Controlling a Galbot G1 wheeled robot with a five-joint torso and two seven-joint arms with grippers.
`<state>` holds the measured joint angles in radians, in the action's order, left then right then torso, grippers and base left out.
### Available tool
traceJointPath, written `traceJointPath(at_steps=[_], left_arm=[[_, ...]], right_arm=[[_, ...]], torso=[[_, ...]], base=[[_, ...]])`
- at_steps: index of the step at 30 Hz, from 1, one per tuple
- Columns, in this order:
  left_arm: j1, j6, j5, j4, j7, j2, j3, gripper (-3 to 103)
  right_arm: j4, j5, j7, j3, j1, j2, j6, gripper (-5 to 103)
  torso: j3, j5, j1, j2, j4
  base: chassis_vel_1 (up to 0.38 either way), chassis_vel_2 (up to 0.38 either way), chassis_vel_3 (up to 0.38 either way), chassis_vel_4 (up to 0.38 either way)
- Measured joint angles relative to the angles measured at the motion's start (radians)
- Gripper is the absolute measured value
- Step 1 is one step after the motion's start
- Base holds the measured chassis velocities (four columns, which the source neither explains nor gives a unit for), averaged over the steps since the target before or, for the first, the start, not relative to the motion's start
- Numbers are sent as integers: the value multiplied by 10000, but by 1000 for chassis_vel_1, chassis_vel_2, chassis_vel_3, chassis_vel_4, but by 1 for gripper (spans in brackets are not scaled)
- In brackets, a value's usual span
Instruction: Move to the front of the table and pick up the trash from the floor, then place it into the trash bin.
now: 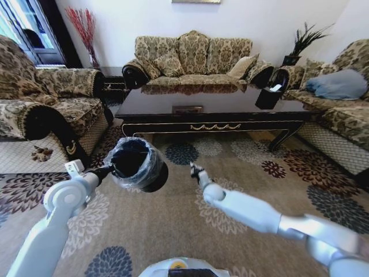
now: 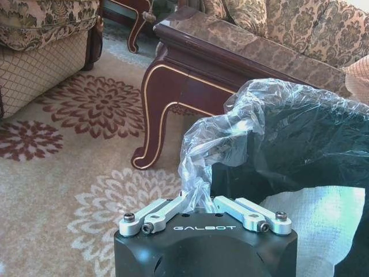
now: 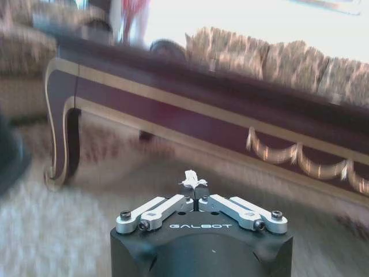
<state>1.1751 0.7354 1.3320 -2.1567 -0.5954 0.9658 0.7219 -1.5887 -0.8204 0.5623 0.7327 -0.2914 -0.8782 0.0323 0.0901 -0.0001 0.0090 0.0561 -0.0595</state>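
Your left gripper [image 1: 109, 171] is pinching the trash bin [image 1: 137, 164] by its liner, at nine o'clock of the right gripper [image 3: 195, 193], whose fingers are clamping a white scrap [image 3: 194, 176]. The thin plastic could slip, dropping the bin.

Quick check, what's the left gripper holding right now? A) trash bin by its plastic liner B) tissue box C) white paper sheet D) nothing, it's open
A: in the left wrist view the left gripper is closed on a bunched fold of the clear liner, and the head view shows the trash bin held up off the floor at the end of that arm.
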Motion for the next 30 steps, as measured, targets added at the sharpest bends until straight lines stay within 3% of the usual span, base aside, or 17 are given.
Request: traceJointPath(at_steps=[8, 18, 24, 30], left_arm=[[-44, 1, 64, 210, -72, 165, -69, 2], [-407, 0, 161, 460, -205, 98, -327, 2], [-526, 1, 167, 684, -194, 23, -380, 2], [-551, 0, 157, 774, -172, 64, -293, 2]], right_arm=[[-1223, -281, -417, -343, 761, -40, -684, 0], [-2356, -901, -878, 511, 2266, -767, -1049, 0], [-2634, -901, -1300, 1370, 2923, -1331, -1418, 0], [-2843, -1180, -1462, 2113, 3627, -2525, -1472, 0]], torso=[[0, 0, 0, 0, 1], [0, 0, 0, 0, 0], [1, -1, 0, 0, 0], [1, -2, -2, 0, -2]], base=[[0, 0, 0, 0], [0, 0, 0, 0], [0, 0, 0, 0], [0, 0, 0, 0]])
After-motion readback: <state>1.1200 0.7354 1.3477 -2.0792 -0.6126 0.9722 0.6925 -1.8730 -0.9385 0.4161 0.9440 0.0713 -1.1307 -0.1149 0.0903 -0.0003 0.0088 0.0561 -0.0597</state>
